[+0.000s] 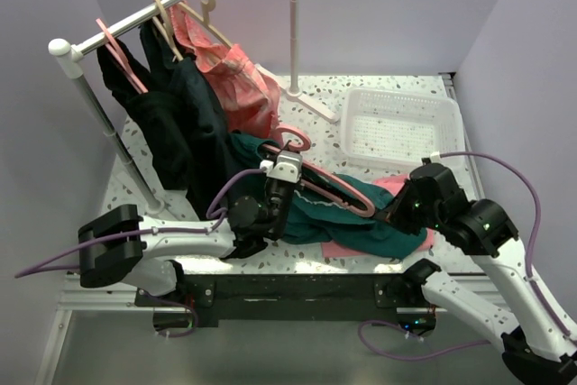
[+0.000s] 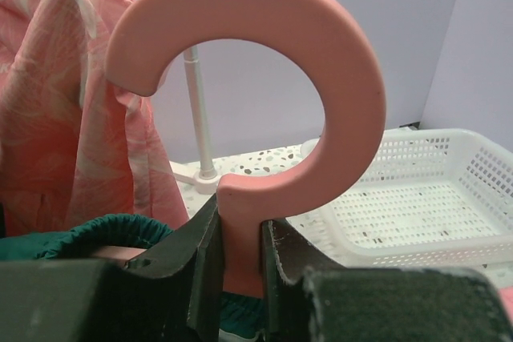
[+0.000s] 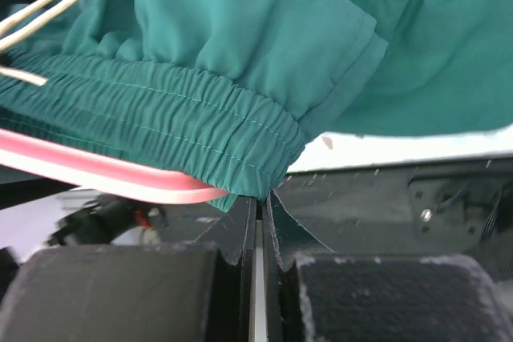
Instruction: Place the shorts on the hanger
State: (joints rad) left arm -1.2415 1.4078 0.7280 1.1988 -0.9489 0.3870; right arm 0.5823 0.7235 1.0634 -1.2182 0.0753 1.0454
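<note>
Shorts (image 1: 379, 227) and hanger (image 1: 338, 185) lie between hung garments (image 1: 189, 123) and basket (image 1: 397, 95)

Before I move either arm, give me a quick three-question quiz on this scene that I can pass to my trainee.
1. True or false: the left gripper is clamped on the hanger at the neck just below its hook.
2. The right gripper is: A, wide open above the basket; B, shut, with its tips at the waistband edge of the shorts; C, clamped on the hanger's hook.
3. What colour is the flat cloth lying under the shorts on the table?

Key: 1 true; 2 B; 3 pink.
</note>
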